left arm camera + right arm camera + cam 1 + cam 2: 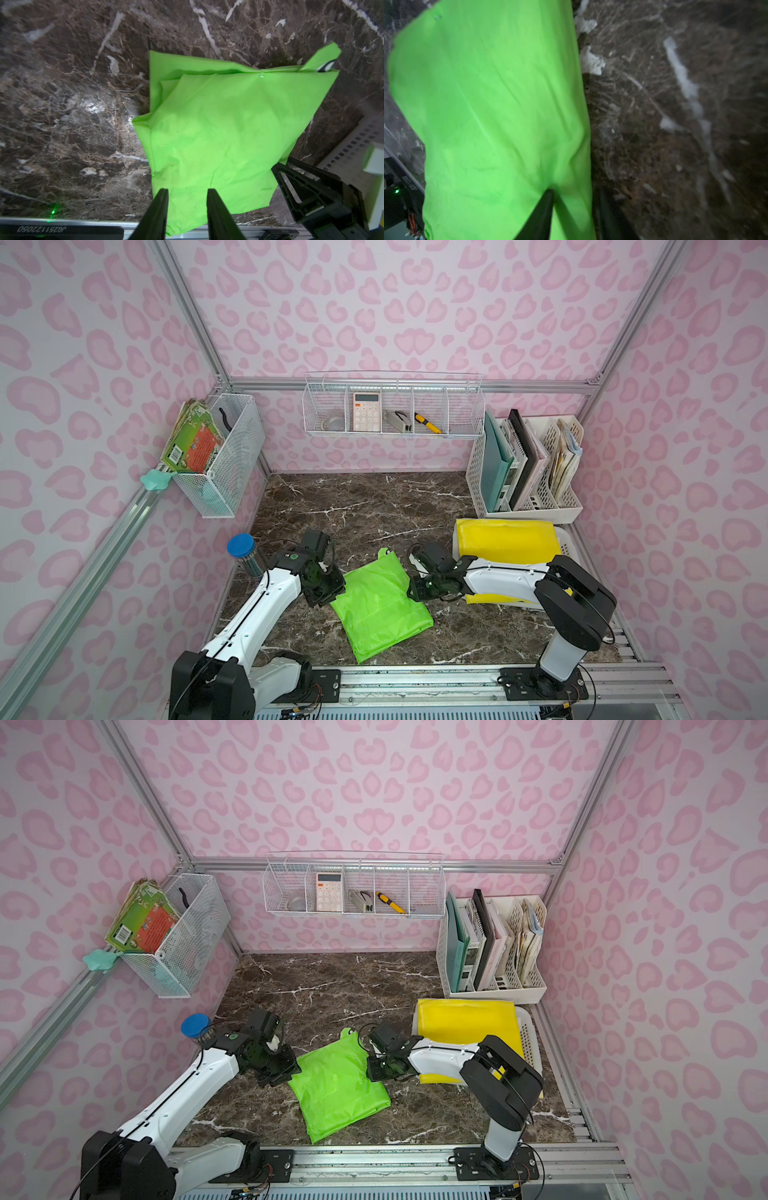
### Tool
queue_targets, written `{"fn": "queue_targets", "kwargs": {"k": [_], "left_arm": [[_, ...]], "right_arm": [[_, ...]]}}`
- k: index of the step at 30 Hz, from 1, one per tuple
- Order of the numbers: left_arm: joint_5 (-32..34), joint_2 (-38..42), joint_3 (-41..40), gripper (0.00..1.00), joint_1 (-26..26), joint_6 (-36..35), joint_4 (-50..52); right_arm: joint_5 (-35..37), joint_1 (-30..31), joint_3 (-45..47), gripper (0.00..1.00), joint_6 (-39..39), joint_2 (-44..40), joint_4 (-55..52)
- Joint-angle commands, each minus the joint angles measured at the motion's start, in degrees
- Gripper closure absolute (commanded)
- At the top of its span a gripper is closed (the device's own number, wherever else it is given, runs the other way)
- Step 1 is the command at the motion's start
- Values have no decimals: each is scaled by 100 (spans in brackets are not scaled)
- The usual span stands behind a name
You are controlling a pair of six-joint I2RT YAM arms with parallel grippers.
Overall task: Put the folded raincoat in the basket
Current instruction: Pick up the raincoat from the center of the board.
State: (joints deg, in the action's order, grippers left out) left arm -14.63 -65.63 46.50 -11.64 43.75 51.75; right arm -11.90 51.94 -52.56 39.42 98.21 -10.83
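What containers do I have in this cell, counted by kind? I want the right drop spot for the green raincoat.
Wire-mesh wall baskets: 2
File holder: 1
Low plastic basket, yellow fabric already in it: 1
Blue-lidded canister: 1
Total: 5

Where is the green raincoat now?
In both top views the green raincoat lies on the table, front centre, between the left gripper and the right gripper, with the basket to its right.
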Motion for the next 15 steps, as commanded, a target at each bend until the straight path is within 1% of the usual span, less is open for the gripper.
{"fn": "queue_targets", "kwargs": {"k": [1,4,8,11,15], "left_arm": [[-386,96,-92,62,4,22,-115],[-418,144,-105,62,4,20,-72],[-441,140,-98,62,4,2,-50],[-428,35,-83,63,4,-11,-20],[-409,74,-108,63,3,2,-45]], "right_arm": [[48,24,110,38,264,-210,260],[149,-29,-58,34,188,-187,332],[-267,-158,-483,34,-37,290,322],[-684,-130,-801,38,-100,692,99],[-483,-102,-674,40,-22,731,130]]}}
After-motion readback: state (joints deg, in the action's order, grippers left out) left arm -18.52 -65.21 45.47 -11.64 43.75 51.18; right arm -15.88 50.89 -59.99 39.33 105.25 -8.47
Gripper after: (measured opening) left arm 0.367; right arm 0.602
